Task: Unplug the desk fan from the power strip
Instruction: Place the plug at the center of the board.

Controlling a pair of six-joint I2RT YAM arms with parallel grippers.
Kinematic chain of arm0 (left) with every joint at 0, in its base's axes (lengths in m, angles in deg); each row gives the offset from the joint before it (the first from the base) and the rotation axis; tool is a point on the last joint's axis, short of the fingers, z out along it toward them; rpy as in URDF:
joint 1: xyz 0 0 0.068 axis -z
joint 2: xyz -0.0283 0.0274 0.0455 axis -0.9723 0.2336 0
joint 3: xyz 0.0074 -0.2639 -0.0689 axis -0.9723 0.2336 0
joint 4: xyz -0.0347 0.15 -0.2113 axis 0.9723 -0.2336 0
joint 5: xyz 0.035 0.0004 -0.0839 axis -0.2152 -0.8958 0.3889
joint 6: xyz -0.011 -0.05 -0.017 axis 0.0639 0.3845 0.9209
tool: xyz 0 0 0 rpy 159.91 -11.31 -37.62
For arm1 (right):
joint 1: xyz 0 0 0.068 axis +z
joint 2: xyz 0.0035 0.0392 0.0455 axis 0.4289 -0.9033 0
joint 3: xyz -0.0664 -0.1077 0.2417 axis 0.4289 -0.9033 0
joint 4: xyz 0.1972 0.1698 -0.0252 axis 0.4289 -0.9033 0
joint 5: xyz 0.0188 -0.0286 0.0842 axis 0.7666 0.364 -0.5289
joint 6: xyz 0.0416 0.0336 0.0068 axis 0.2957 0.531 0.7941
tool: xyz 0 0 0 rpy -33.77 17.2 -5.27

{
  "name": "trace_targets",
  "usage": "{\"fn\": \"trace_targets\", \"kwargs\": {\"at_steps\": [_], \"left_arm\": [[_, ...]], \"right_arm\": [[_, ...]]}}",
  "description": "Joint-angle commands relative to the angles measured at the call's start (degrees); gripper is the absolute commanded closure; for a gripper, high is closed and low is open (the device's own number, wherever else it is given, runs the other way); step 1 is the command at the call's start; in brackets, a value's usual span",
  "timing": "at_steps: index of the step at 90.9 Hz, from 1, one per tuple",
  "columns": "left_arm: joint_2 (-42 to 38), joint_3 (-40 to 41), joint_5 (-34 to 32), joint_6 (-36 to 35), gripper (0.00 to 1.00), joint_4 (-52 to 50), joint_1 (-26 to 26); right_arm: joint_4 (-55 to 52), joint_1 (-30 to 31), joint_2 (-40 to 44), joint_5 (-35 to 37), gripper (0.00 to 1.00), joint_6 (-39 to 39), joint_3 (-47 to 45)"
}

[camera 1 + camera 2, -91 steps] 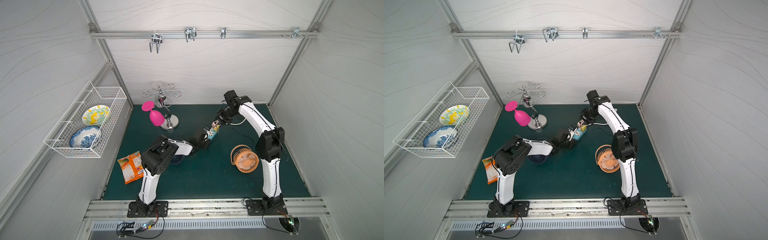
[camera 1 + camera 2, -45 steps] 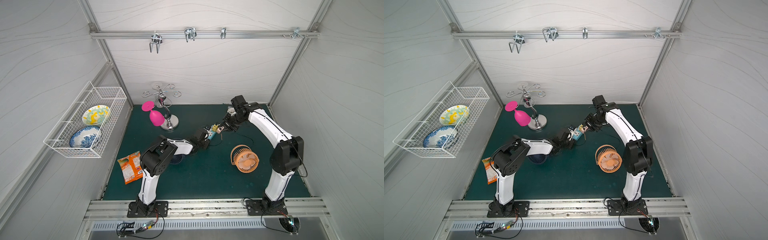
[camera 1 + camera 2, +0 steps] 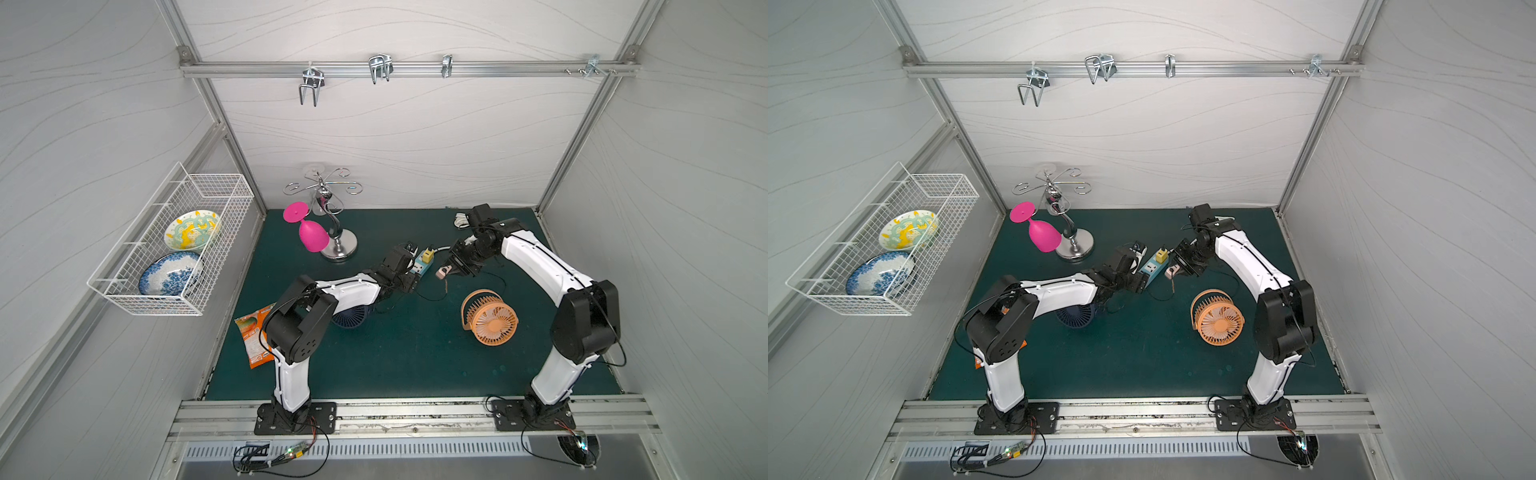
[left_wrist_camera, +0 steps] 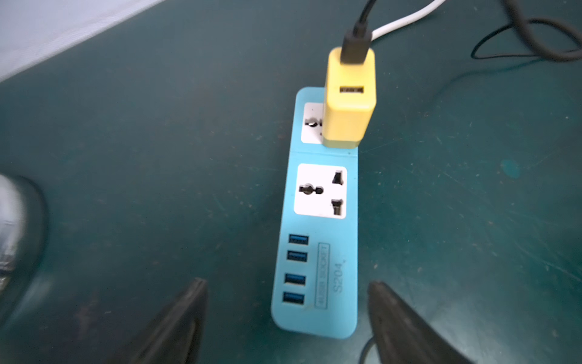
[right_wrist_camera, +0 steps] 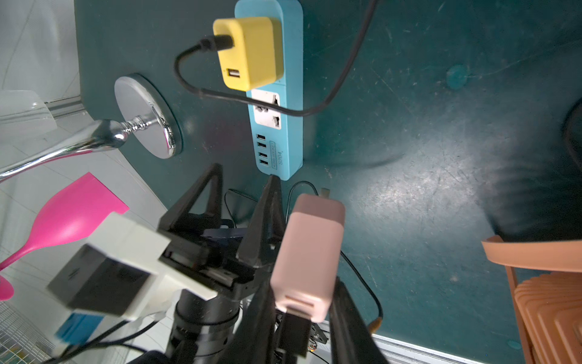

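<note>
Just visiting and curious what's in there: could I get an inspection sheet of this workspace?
Surface: green mat, scuffed.
Job's things: strip flat on mat, yellow plug in its end socket, other socket empty; pink plug out of strip; orange fan nearby.
Clutter: blue fan, snack bag, pink glass on rack.
Hands: left hand open, astride strip's USB end; right hand shut on pink plug.
Cables: white cord from strip; black cable from yellow plug crossing strip.
Surroundings: wall basket with two plates; hooks on rail.
</note>
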Motion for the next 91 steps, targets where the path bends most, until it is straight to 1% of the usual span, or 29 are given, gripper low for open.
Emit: {"fn": "trace_targets", "kwargs": {"at_steps": [1, 12, 25, 31, 40, 55, 64, 76, 77, 84, 91], "left_arm": [[-2.4, -2.9, -2.1, 0.6, 0.09, -3.5, -0.5], [-5.1, -2.7, -3.9, 1.8, 0.09, -6.0, -0.7], [-7.8, -3.3, -7.7, 2.6, 0.09, -10.8, -1.2], [-9.5, -3.0, -8.2, 3.9, 0.1, -12.6, -1.8], [-11.9, -1.8, -8.6, 5.1, 0.1, -13.6, -2.4], [-14.8, -1.1, -9.8, 6.4, 0.1, -16.1, -2.7], [-16.2, 0.6, -9.4, 7.2, 0.1, -15.6, -2.9], [-16.7, 1.8, -8.9, 8.2, 0.11, -15.4, -3.3], [-16.8, 1.8, -8.8, 8.3, 0.11, -15.5, -3.3], [-17.0, 2.2, -8.4, 8.6, 0.1, -15.1, -3.3], [-17.0, 2.2, -8.1, 8.5, 0.1, -14.8, -3.3]], "right_arm": [[1.3, 0.4, 3.5, -0.7, 1.0, -0.7, -1.2], [3.1, 2.2, 5.1, -1.1, 1.0, -0.2, -4.0], [5.9, 8.3, 5.3, -1.7, 1.0, 0.4, -7.3], [8.5, 11.1, 5.2, -1.5, 1.0, 1.0, -9.3], [10.9, 14.7, 3.4, -0.7, 1.0, 1.1, -10.9], [16.6, 19.8, -0.4, -1.5, 1.0, 2.3, -14.2], [18.7, 21.6, -2.2, -1.8, 1.0, 2.1, -15.5], [19.3, 21.8, -4.2, -1.8, 1.0, 1.1, -16.4], [19.4, 21.9, -4.4, -1.8, 0.99, 1.0, -16.4], [18.9, 21.8, -4.7, -2.4, 0.77, 0.3, -16.5], [17.1, 21.8, -3.9, -1.9, 0.61, -1.1, -16.0]]}}
